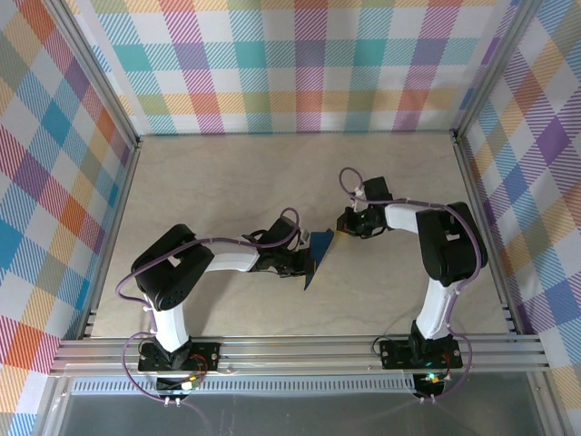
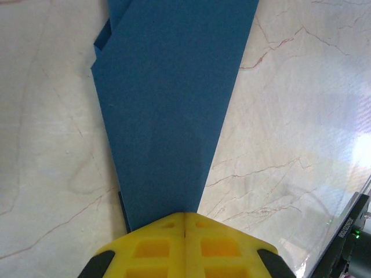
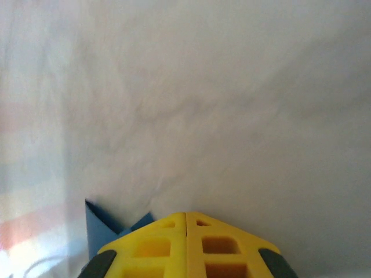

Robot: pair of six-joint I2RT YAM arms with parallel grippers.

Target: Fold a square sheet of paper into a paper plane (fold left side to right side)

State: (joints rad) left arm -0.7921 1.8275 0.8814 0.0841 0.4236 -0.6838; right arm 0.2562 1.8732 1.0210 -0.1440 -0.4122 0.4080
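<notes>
The dark-blue sheet of paper (image 1: 320, 250) lies on the marble table as a narrow, creased, pointed shape, between the two grippers. In the left wrist view the paper (image 2: 168, 104) tapers toward my left gripper (image 2: 184, 215), whose yellow fingers are shut and sit on its narrow end. From above, the left gripper (image 1: 307, 262) is at the paper's left edge. My right gripper (image 1: 344, 222) is at the paper's upper right corner. Its yellow fingers are shut (image 3: 186, 214), and a blue paper corner (image 3: 98, 229) shows just left of and beneath them.
Plaid walls (image 1: 272, 64) close in the table on three sides, with aluminium rails along the left (image 1: 113, 227), right (image 1: 481, 218) and near edge (image 1: 300, 350). Bare marble tabletop (image 1: 236, 182) spreads behind the grippers.
</notes>
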